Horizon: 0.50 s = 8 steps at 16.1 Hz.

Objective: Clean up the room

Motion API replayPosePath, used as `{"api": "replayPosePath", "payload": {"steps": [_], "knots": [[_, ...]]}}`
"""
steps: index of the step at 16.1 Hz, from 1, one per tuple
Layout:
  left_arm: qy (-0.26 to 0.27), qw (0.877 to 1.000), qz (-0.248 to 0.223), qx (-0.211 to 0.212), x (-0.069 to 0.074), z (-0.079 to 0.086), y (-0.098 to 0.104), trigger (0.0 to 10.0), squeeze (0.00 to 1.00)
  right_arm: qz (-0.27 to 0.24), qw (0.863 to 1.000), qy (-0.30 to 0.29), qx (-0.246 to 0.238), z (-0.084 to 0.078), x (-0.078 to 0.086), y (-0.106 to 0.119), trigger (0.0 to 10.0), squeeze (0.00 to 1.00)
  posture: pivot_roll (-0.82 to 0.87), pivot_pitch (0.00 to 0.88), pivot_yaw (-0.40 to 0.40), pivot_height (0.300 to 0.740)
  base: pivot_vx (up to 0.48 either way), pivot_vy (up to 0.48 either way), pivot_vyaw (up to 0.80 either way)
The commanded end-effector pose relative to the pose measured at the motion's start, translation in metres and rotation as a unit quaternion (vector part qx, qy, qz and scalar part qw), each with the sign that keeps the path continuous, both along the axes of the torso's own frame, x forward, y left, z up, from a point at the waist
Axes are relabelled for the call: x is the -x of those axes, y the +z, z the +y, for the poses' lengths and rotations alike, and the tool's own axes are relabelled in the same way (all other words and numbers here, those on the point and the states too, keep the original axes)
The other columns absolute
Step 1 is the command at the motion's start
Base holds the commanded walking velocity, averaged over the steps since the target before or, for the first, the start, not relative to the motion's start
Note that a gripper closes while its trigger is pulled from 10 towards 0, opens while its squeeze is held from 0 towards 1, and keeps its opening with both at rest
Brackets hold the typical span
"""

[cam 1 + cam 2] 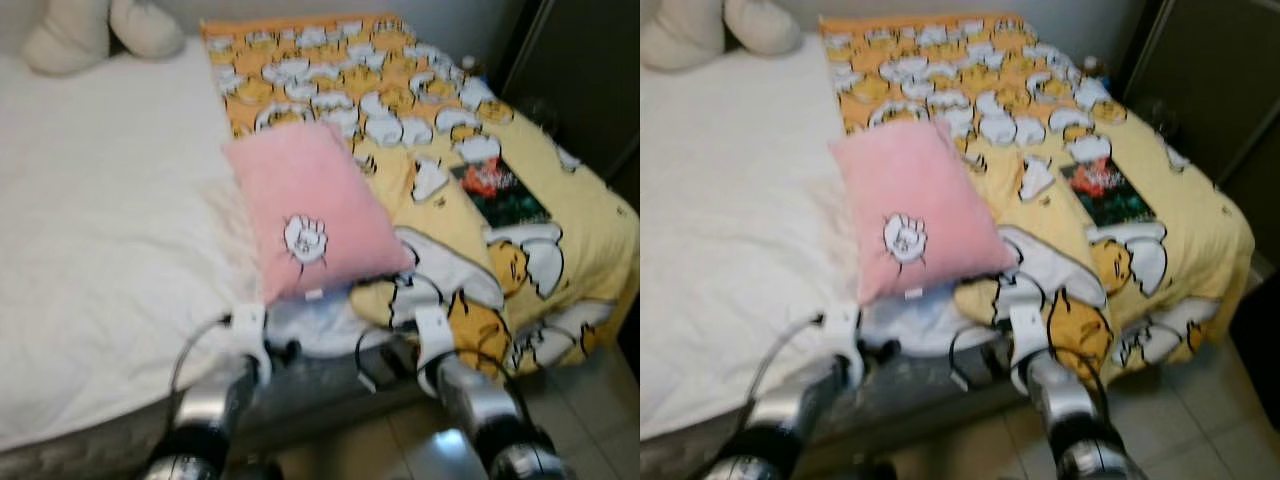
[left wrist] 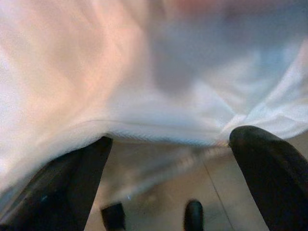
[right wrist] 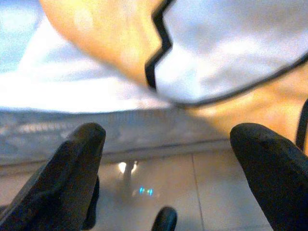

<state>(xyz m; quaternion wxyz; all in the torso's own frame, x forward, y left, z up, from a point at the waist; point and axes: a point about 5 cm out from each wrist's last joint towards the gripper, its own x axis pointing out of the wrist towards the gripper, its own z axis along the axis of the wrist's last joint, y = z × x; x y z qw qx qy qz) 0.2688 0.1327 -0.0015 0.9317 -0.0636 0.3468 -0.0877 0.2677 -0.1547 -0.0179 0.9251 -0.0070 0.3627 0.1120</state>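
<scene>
- Left gripper [image 2: 166, 159] is spread wide with nothing in it, moving at the hanging edge of the white sheet [image 1: 110, 250]. Close too early and I reckon it just bunches sheet.
- Right gripper [image 3: 166, 159] is equally wide and empty, just under the yellow cartoon blanket [image 1: 480, 210] at the bed's foot.
- Both arms reach low and forward.
- Tugging could slide off the pink pillow [image 1: 310, 210] or the book [image 1: 500, 190].

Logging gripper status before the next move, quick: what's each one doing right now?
Left gripper: open, empty, at the white sheet's edge.
Right gripper: open, empty, below the yellow blanket's edge.
</scene>
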Motion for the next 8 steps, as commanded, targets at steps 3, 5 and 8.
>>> {"api": "replayPosePath", "payload": {"steps": [3, 5, 8], "knots": [[-0.024, 0.991, -0.129, -0.032, -0.009, 0.008, 0.063, 10.0, 0.0, -0.099, 0.995, 0.006, -0.006, 0.0, -0.006, 0.042, 10.0, 0.0, -0.07, 0.0, 0.003, 0.74, 0.0, 0.0, 0.0], [-0.022, 0.983, -0.18, -0.04, -0.014, 0.009, 0.098, 10.0, 0.0, -0.142, 0.99, 0.001, -0.009, 0.003, -0.002, 0.063, 10.0, 0.0, -0.06, 0.0, -0.003, 0.74, 0.0, 0.0, 0.0], [-0.026, 0.98, -0.189, -0.049, 0.007, 0.011, 0.12, 10.0, 0.0, -0.159, 0.987, 0.005, -0.003, 0.002, 0.022, 0.082, 10.0, 0.0, -0.06, 0.0, -0.005, 0.74, 0.0, 0.0, 0.0]]}}
